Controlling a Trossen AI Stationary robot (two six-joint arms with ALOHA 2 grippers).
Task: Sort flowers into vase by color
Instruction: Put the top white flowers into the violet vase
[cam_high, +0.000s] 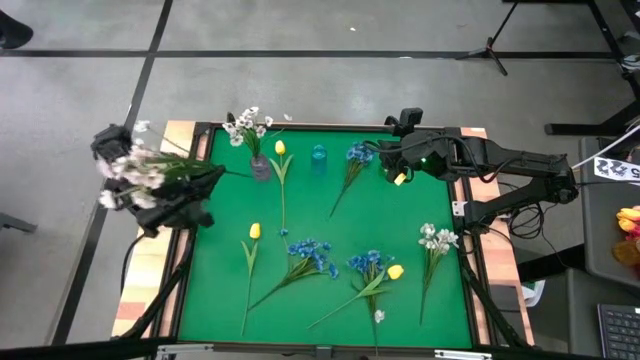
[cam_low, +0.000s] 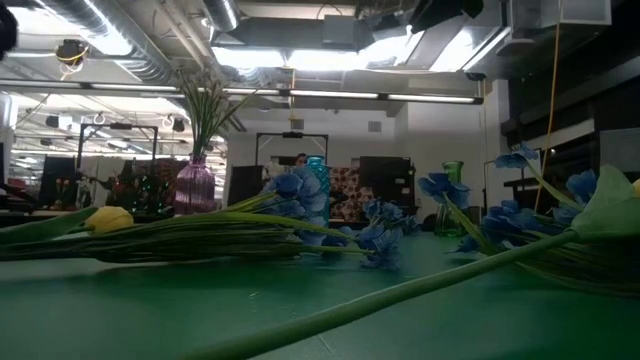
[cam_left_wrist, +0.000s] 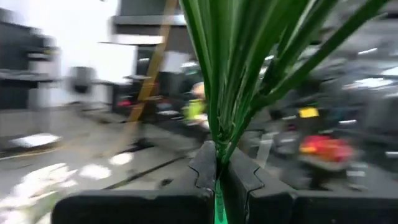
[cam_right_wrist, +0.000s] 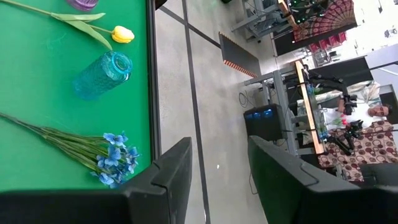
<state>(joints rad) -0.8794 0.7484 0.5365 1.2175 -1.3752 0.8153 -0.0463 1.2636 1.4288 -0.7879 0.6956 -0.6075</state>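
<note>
My left gripper (cam_high: 210, 176) hangs over the table's left edge, shut on a white flower spray (cam_high: 135, 178) whose blossoms reach out past that edge. A purple vase (cam_high: 261, 166) at the far left holds other white blossoms (cam_high: 246, 125). Beside it stands a blue vase (cam_high: 318, 155). Yellow flowers (cam_high: 255, 232), blue flowers (cam_high: 312, 255) and a white spray (cam_high: 435, 238) lie flat on the green mat. My right gripper (cam_right_wrist: 217, 180) is open and holds nothing. It hovers at the far right, above a blue flower (cam_right_wrist: 112, 158). My left gripper pinches the white spray's bundled green stalks (cam_left_wrist: 219, 144) between its two shut fingers (cam_left_wrist: 202, 165), where the stalks start to fan out. The fingers lie across the stalks. The spray is lifted clear and lies about level, its thin stalk end (cam_high: 245, 175) pointing toward the purple vase.
A green vase (cam_low: 452, 185) shows in the low view at the far right. A yellow flower (cam_high: 280, 150) lies between the purple and blue vases. Another yellow bud (cam_high: 395, 271) lies by a blue flower (cam_high: 368, 262) near the front. Bare mat (cam_high: 210, 290) lies at the near left.
</note>
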